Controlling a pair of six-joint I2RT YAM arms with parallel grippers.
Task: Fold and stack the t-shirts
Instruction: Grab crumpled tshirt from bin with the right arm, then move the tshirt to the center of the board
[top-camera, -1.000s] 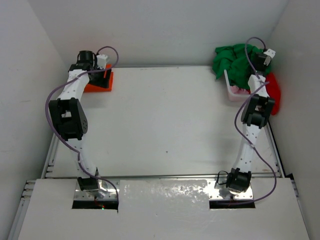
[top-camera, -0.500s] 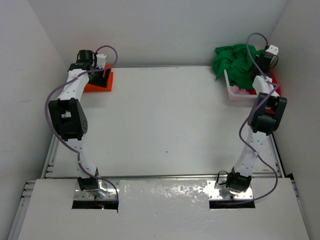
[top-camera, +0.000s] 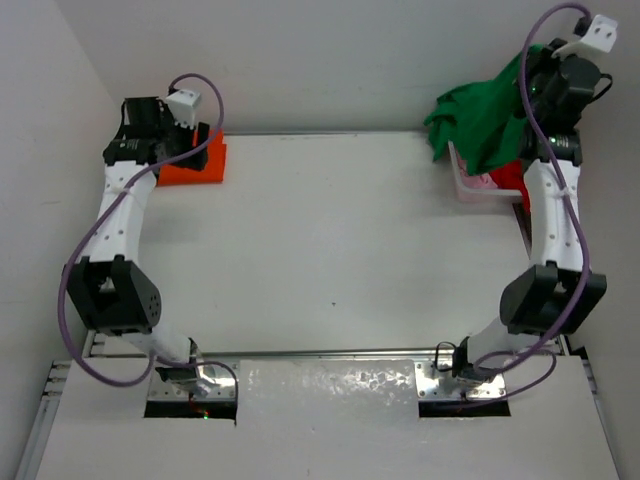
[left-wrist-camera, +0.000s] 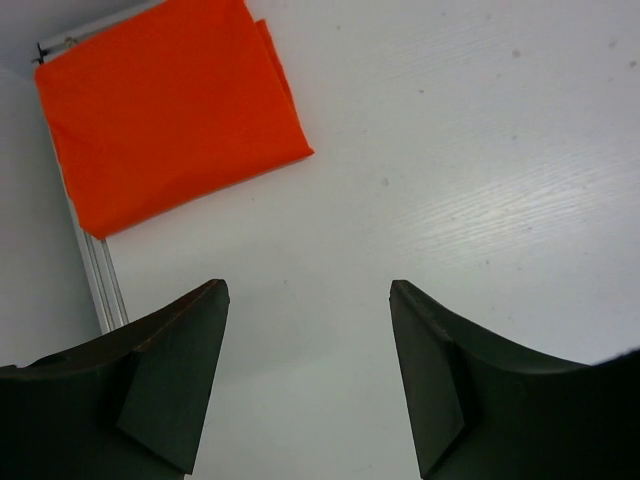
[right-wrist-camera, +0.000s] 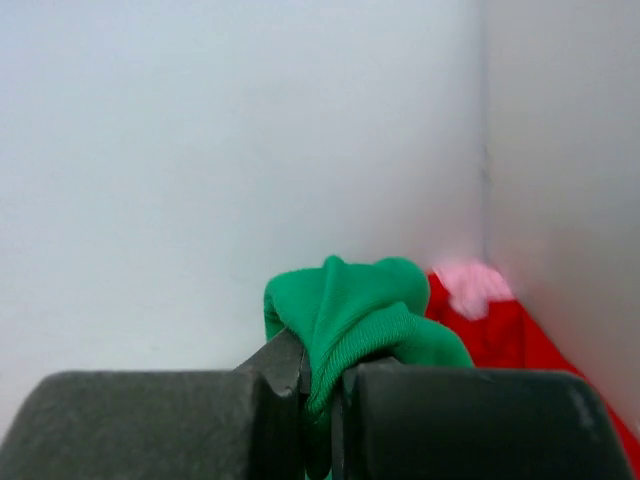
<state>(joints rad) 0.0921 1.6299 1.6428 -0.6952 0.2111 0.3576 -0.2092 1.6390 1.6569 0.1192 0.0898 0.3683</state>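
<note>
Lifted the green t-shirt (top-camera: 478, 122) up from the white basket (top-camera: 468, 188) since a second ago, right hand (top-camera: 535, 100) raised high and closed on a fold, cloth hanging over the basket's far side. From above, also shows the folded orange t-shirt (top-camera: 192, 168) flat at the bench's (top-camera: 330, 240) far left corner beside the left hand (top-camera: 196, 146), with red t-shirt (top-camera: 508, 176) and probably pink t-shirt (top-camera: 483, 181) in the basket. On left wrist, finds left hand (left-wrist-camera: 305, 300) open, empty, above bare bench (left-wrist-camera: 480, 150), well apart from orange t-shirt (left-wrist-camera: 170, 105). On right wrist, sees right hand (right-wrist-camera: 322, 375) pinching bunched green t-shirt (right-wrist-camera: 350, 310), red t-shirt (right-wrist-camera: 510, 335) and blurred pink t-shirt (right-wrist-camera: 470, 280) beyond.
</note>
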